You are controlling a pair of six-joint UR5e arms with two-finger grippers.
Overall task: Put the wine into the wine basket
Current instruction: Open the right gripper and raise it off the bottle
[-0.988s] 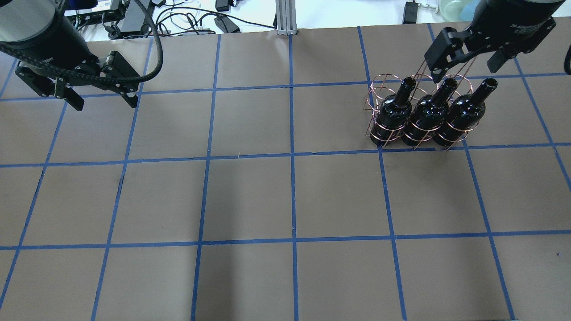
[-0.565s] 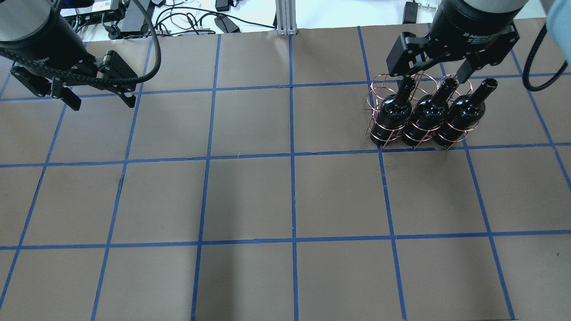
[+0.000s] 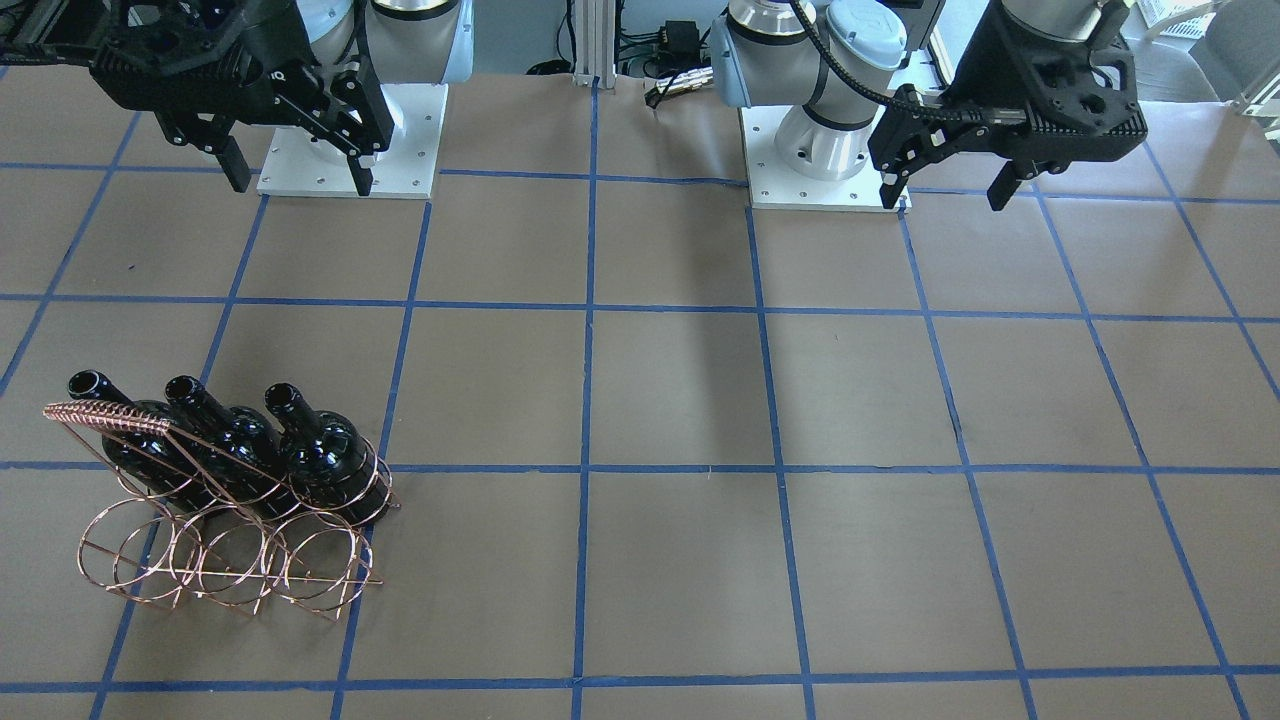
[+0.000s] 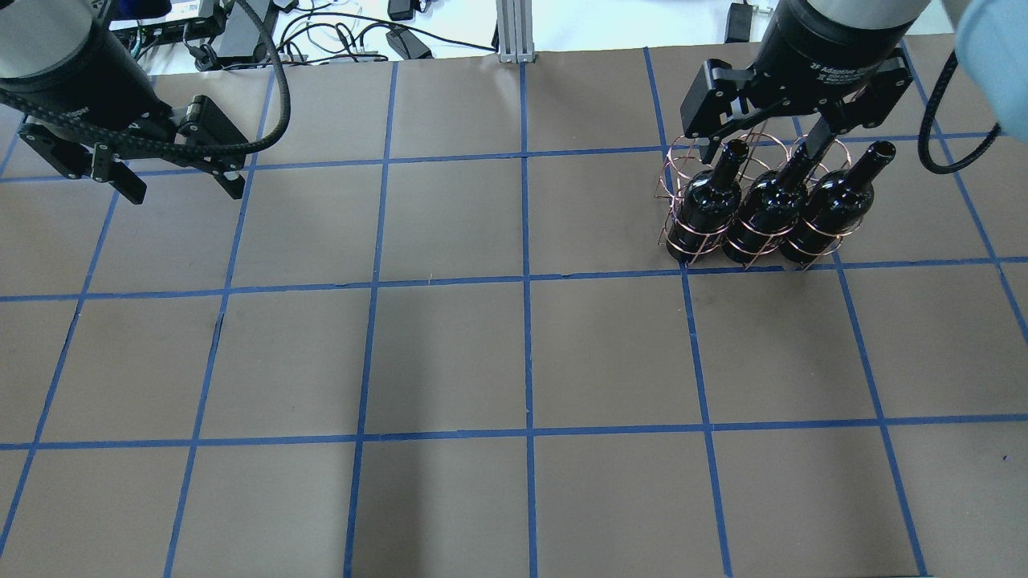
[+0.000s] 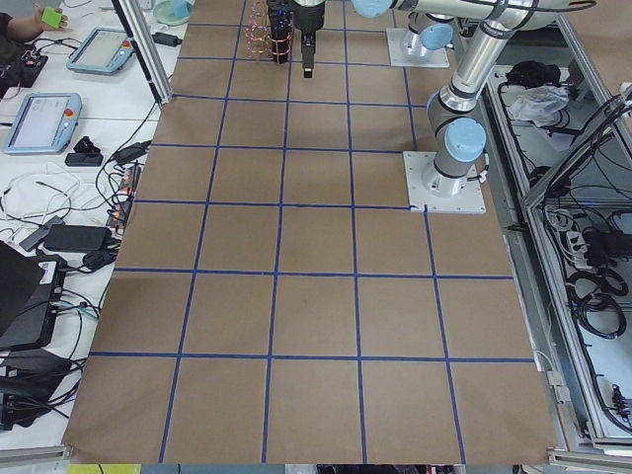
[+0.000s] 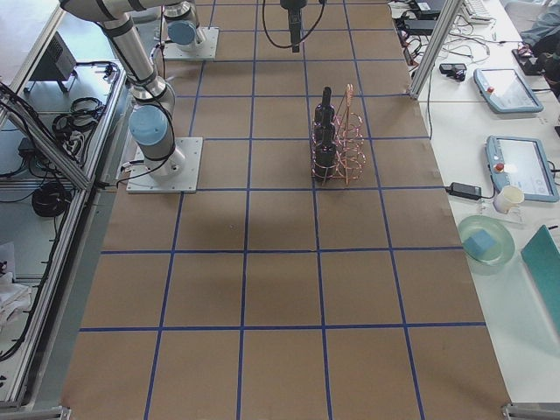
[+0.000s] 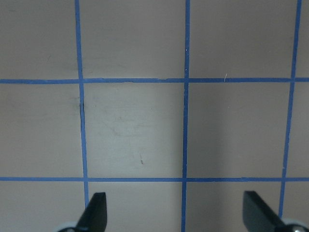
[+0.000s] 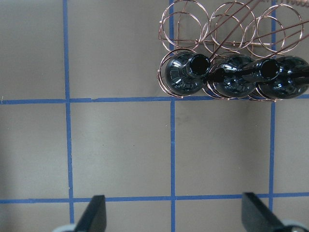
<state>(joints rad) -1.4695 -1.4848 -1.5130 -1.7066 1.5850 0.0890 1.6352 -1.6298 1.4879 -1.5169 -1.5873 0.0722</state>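
Observation:
The copper wire wine basket (image 4: 751, 201) stands at the far right of the table, and also shows in the front view (image 3: 230, 560). Three black wine bottles (image 4: 707, 205) (image 4: 767, 209) (image 4: 827, 209) stand upright in its row of rings nearest the robot. The outer row of rings (image 8: 186, 26) is empty. My right gripper (image 4: 761, 148) is open and empty, high above the table. The right wrist view shows the bottle mouths (image 8: 198, 65) well ahead of its fingertips (image 8: 94, 212). My left gripper (image 4: 183, 191) is open and empty over the far left, above bare paper (image 7: 135, 130).
The table is brown paper with a blue tape grid (image 4: 526, 281). Cables and power bricks (image 4: 321, 36) lie beyond the far edge. The white arm base plates (image 3: 350, 140) (image 3: 820, 160) sit on the robot's side. Tablets and a bowl (image 6: 486, 241) lie on a side bench.
In the overhead view my right gripper has swung left and turned, and now overlaps the bottle necks, still open and empty. The left gripper has barely shifted. The bottles and basket have not moved.

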